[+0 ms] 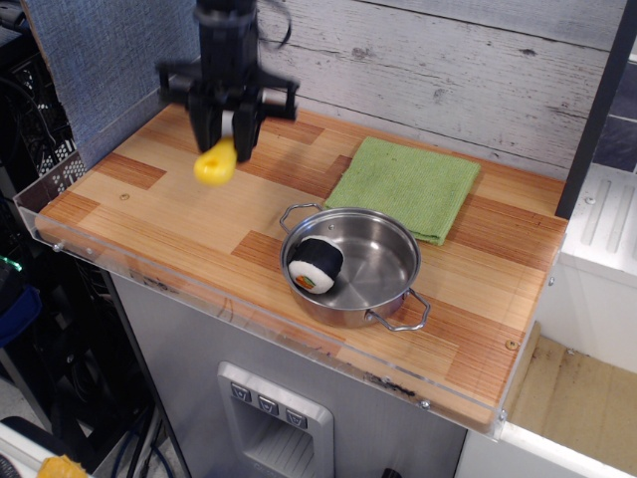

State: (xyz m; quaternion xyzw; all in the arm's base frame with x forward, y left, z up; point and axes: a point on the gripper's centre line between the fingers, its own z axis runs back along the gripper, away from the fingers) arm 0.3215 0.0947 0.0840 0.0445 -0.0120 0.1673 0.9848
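Wood-plank table [149, 214] set against a grey board wall [448, 70], nothing fancy. A yellow toy [215, 165] is pinched at its top end by the fingers [247, 131] and hung over the table's back-left part, well apart from the pot [383, 261] and cloth [408, 184]. It's judged light, smooth and probably slippery, so it's better gripped across the narrow middle than at the tip.

Resting directly on the wooden tabletop [169, 214]: a green cloth [408, 187] lying flat at 2 o'clock, a two-handled steel pot [383, 261] standing at 4 o'clock, just beside it.
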